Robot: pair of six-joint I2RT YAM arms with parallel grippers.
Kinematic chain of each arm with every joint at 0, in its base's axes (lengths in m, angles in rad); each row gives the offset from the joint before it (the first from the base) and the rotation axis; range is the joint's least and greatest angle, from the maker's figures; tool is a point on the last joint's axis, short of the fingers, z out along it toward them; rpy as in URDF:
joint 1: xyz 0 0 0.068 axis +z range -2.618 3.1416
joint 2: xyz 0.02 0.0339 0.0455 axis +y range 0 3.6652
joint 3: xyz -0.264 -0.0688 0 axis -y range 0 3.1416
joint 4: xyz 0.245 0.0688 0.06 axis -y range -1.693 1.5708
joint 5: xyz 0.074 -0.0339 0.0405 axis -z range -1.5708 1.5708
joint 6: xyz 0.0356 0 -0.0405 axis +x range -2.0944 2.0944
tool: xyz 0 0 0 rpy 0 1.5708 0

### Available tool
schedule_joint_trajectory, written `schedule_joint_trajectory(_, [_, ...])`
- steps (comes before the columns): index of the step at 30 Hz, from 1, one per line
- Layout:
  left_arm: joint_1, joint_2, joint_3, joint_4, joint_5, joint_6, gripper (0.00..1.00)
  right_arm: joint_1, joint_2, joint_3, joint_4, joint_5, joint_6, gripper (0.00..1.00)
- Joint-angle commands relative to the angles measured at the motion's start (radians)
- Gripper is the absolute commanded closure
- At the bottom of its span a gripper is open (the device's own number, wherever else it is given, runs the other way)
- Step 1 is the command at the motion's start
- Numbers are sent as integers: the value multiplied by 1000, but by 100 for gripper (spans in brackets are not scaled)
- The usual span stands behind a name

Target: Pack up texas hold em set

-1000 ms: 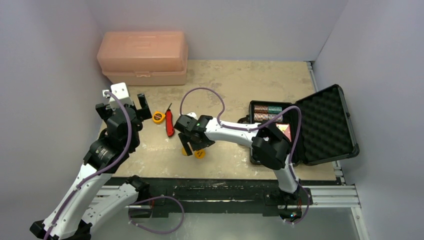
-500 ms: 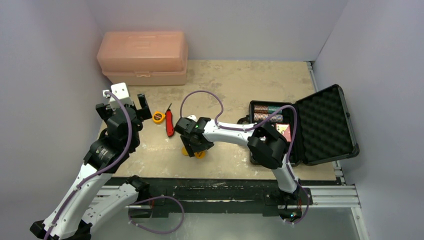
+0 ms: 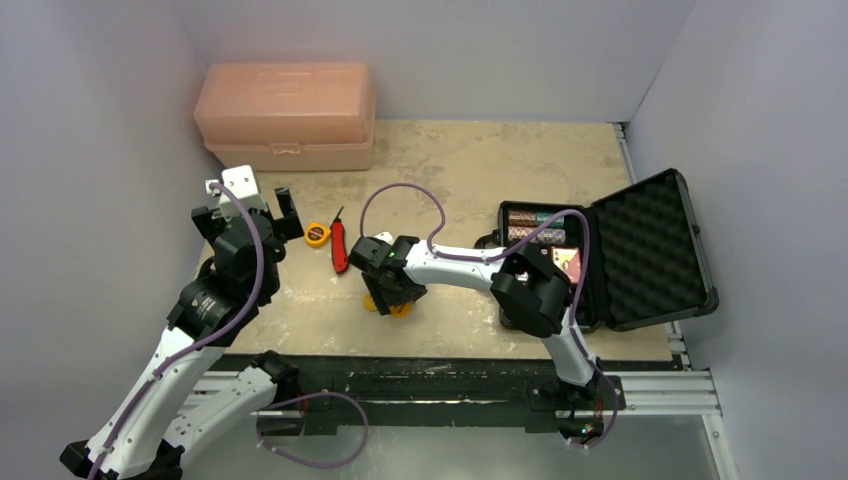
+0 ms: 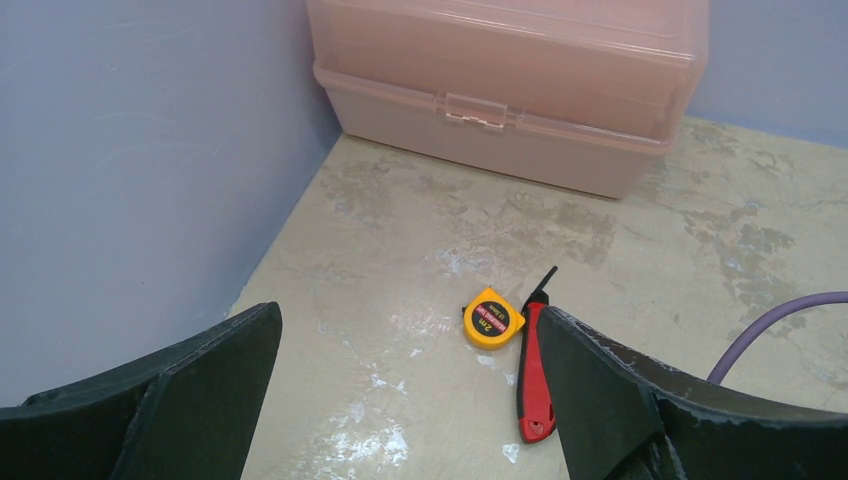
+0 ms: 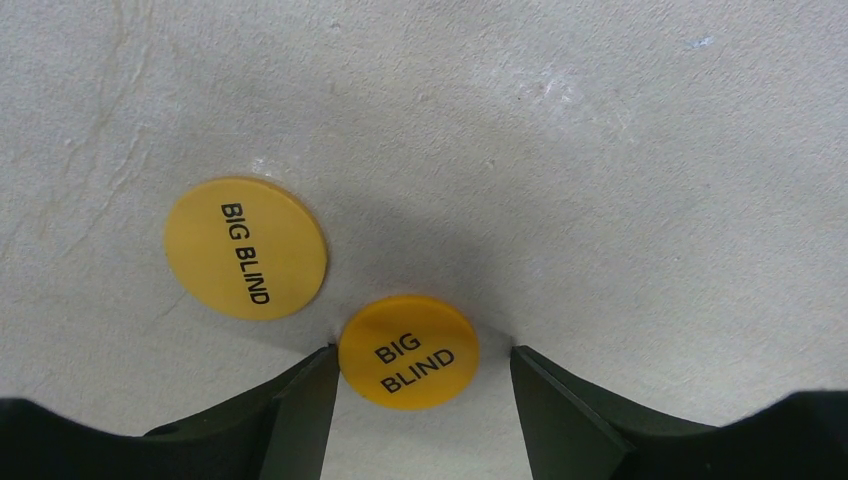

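Right gripper (image 5: 422,355) fingers spread, straddling one BIG BLIND disc (image 5: 408,352) on table (image 5: 600,150); left gripper (image 4: 408,318) spread wide, aloft.

The orange disc (image 5: 409,352) and a second disc (image 5: 246,247) beside it are showing smooth, matt plastic faces. The table (image 5: 620,140) under the orange disc is looking rough and mottled. Right of the orange disc, the foam lining (image 3: 650,250) is looking dimpled and matt black.
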Motion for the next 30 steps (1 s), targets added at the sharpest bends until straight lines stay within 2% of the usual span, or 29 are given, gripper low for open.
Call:
schedule_joint_trajectory(1, [4,-6,0,21,5,-3,0,7,12,-6,11,1,-9,33])
schedule_joint_trajectory(13, [4,-6,0,22,6,-1,0,13,40,-18,11,1,-15,35])
schedule_joint_trajectory(24, [4,-7,-1,23,6,2,1,13,49,-33,11,-4,-16,52])
schedule_joint_trajectory(30, [4,-4,-2,24,12,4,1,14,44,-41,12,7,-17,57])
